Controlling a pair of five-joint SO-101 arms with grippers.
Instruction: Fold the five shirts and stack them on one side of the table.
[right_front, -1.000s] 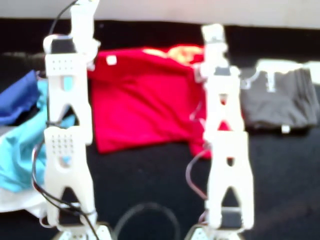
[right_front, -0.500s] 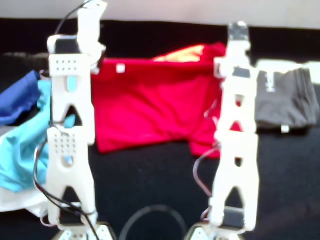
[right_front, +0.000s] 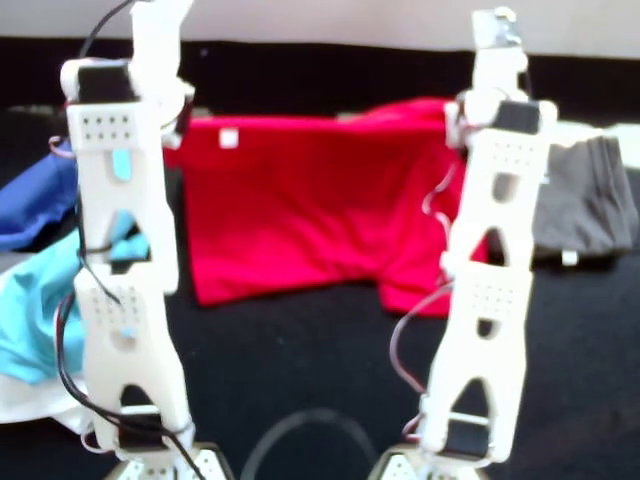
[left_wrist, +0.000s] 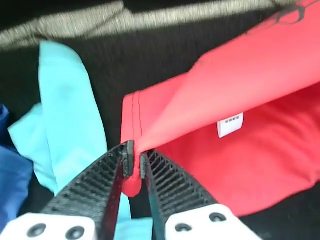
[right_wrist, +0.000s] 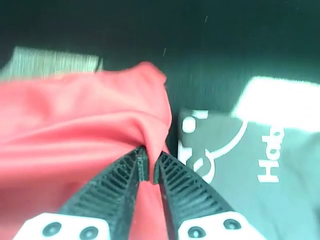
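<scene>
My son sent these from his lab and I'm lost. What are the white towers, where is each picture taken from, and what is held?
The white towers are two small robot arms, the left arm and the right arm, each ending in a black pincer. The wide picture comes from a fixed camera looking down over the black table. The two close-ups come from cameras on the arms' wrists. On the table lie a red shirt in the middle, a cyan shirt and a blue shirt beside the left arm, and a folded grey shirt beside the right arm. The left gripper is shut on the red shirt's edge; the right gripper is shut on a fold of the same shirt.
</scene>
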